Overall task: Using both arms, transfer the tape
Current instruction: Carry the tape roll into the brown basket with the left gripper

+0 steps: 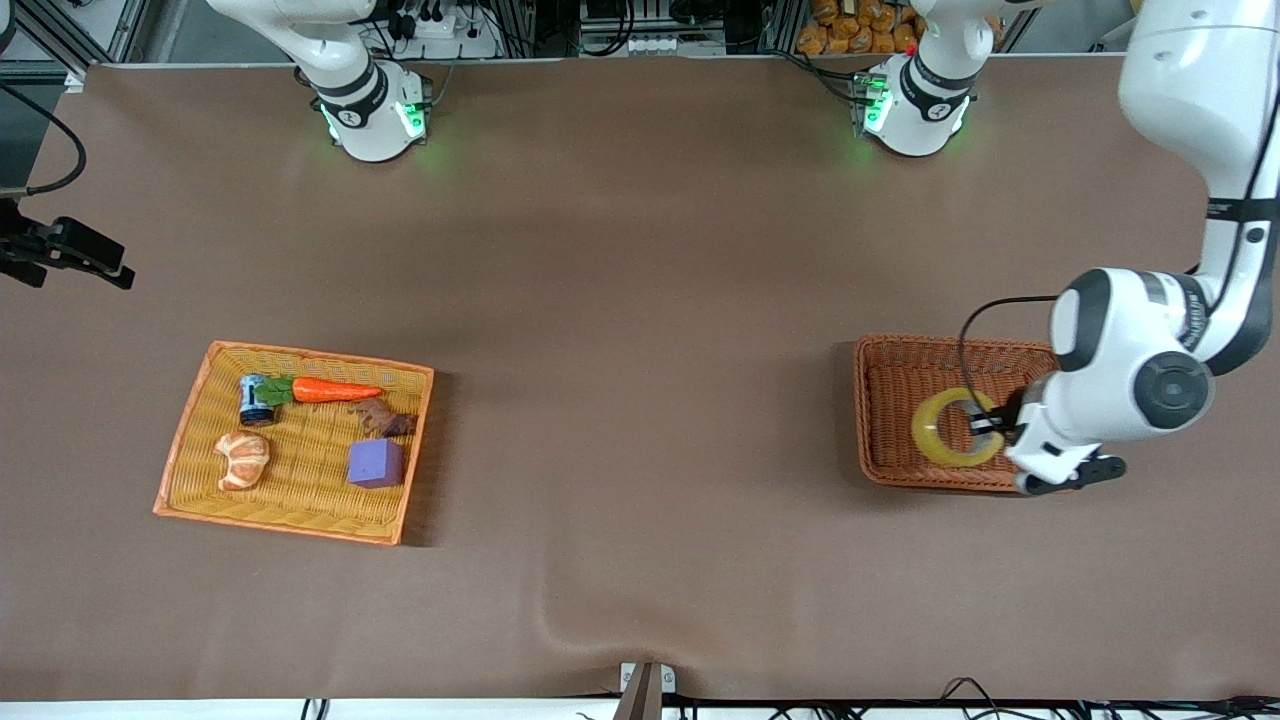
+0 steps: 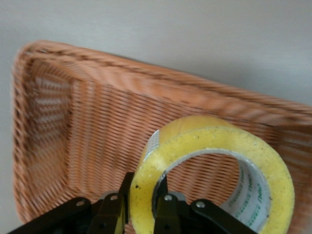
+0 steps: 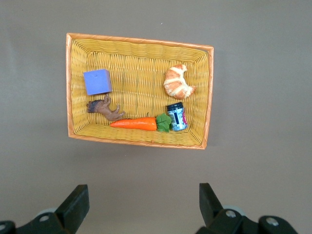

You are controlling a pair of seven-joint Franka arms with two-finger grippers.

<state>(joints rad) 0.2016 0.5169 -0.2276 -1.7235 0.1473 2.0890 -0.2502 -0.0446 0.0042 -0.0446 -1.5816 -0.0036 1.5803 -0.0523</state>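
Observation:
The tape [image 1: 935, 436], a yellowish ring with a pale core, is held over the brown wicker basket [image 1: 880, 400] toward the left arm's end of the table. My left gripper [image 1: 986, 424] is shut on its wall. In the left wrist view the tape [image 2: 273, 170] stands tilted above the basket's weave [image 2: 58, 122], and the left gripper [image 2: 145, 184] has one finger inside the ring and one outside. My right gripper [image 3: 142, 187] is open and holds nothing, high over the bare table beside the yellow basket [image 3: 140, 41].
The yellow basket [image 1: 190, 440] toward the right arm's end holds a carrot [image 1: 335, 391], a croissant [image 1: 243, 460], a purple cube [image 1: 376, 463], a small can [image 1: 256, 400] and a brown toy figure [image 1: 385, 419]. A brown cloth covers the table between the two baskets.

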